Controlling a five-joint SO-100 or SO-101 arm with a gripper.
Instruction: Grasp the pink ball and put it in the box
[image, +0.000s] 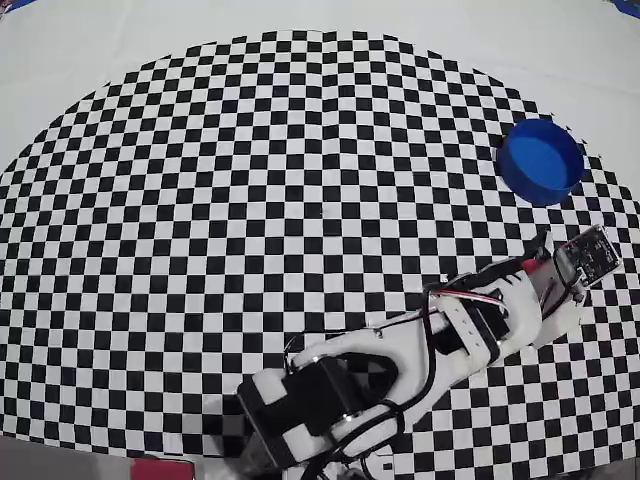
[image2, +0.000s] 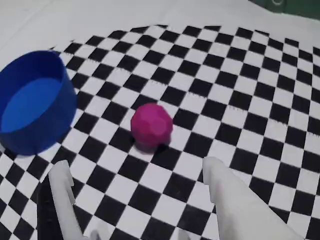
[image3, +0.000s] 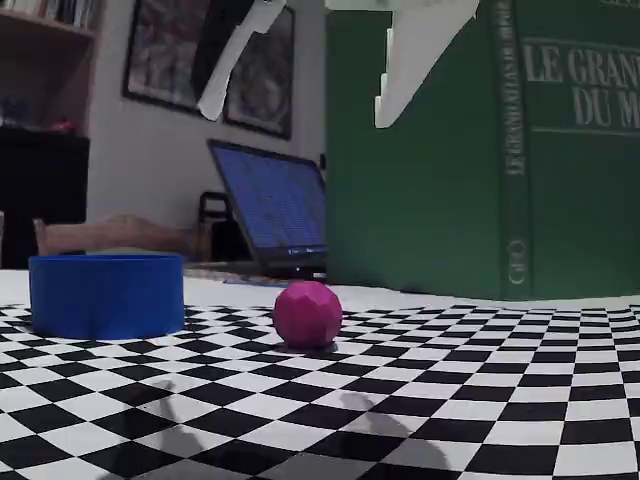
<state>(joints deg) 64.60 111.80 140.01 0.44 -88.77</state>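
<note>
— So, what lies under you, biggest thing first?

— Well, the checkered mat spreads over nearly the whole table in the overhead view, black and white squares from edge to edge. My arm stretches across its near right part there, white with dark motors.

— And behind the scene?

— From the fixed view, a tall green book stands upright at the far right, and a laptop with a lit blue screen sits to its left, farther back.

— Where is the box?

— The box rests on the mat at the left of the wrist view, round, bright blue, nothing inside. Overhead it sits at the far right edge of the mat.

— And the pink ball?

— The pink ball lies on the mat just right of the box, apart from it, not touching. The fixed view shows the same, ball right of the box. Overhead, my arm hides it.

— Your gripper?

— My gripper is spread wide and holds nothing. One finger shows at the near left, the other at the near right, with the ball just beyond the gap between them. In the fixed view my gripper hangs well above the ball, clear of it.
</note>
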